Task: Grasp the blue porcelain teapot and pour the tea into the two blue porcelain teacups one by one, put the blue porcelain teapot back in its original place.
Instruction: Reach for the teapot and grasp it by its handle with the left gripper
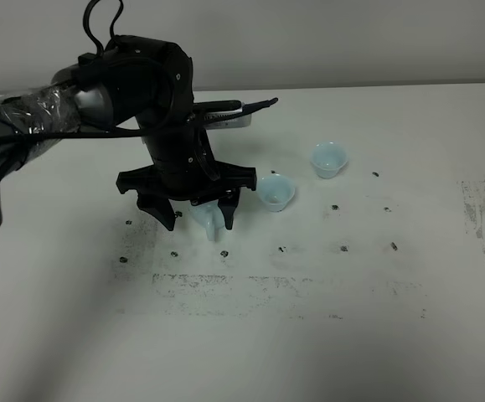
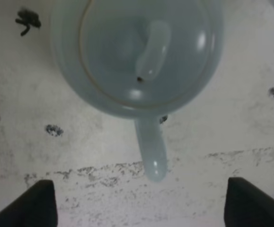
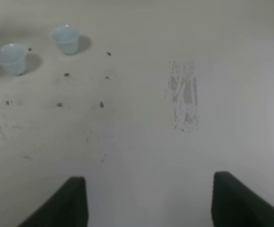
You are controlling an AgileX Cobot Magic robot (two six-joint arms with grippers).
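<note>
The left gripper [image 1: 197, 216] hangs spread wide over the blue porcelain teapot [image 2: 137, 56], which stands on the table [image 1: 376, 335] just left of the nearer teacup [image 1: 276, 191]. It should descend centred, then close gently on the glossy body. The right gripper [image 3: 151, 203] is also spread, idle.

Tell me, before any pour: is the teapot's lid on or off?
On: the lid sits seated in the blue porcelain teapot, its knob showing.

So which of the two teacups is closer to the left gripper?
The front teacup, just right of the left gripper in the high view. The back teacup sits farther off, beyond it and to the right.
</note>
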